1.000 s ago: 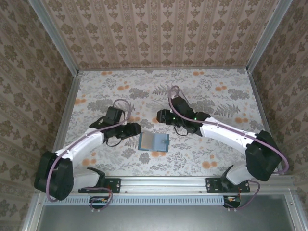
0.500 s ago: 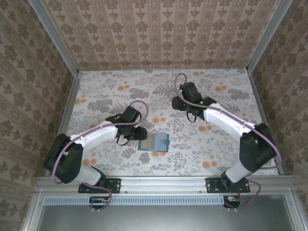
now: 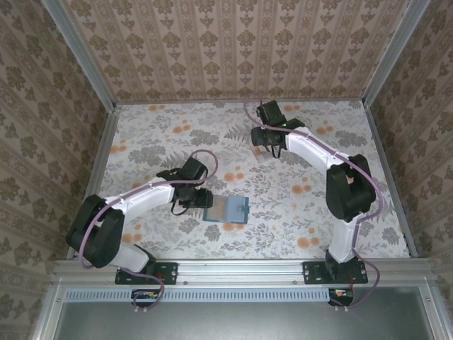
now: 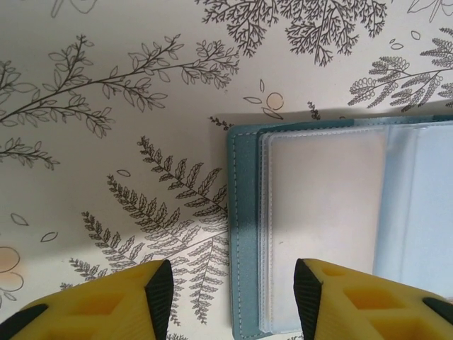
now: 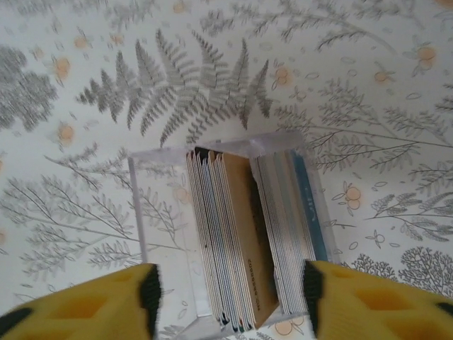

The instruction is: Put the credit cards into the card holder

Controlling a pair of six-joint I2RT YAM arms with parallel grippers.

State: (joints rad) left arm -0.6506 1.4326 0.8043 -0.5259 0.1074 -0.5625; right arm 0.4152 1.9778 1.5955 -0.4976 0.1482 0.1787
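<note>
The card holder [image 3: 228,210] lies open in the middle of the table, with a teal cover [image 4: 245,234] and clear pockets [image 4: 322,227] facing up. My left gripper [image 4: 233,297] is open, and its yellow fingers [image 4: 159,292] straddle the holder's left edge just above it. Far back on the table, my right gripper [image 3: 264,144] hangs open over a clear box [image 5: 141,212]. Several credit cards [image 5: 241,241] stand on edge in that box, a tan one among pale ones. Nothing is held between either pair of jaws.
The table [image 3: 318,212] has a pale cloth printed with ferns and orange flowers. Patterned walls stand on three sides, with metal rails at the corners. The left arm [image 3: 141,195] reaches across the near left.
The right arm swung away from the holder to the back of the table, over the card box, and its jaws widened. The left gripper lowered over the holder's left edge.
</note>
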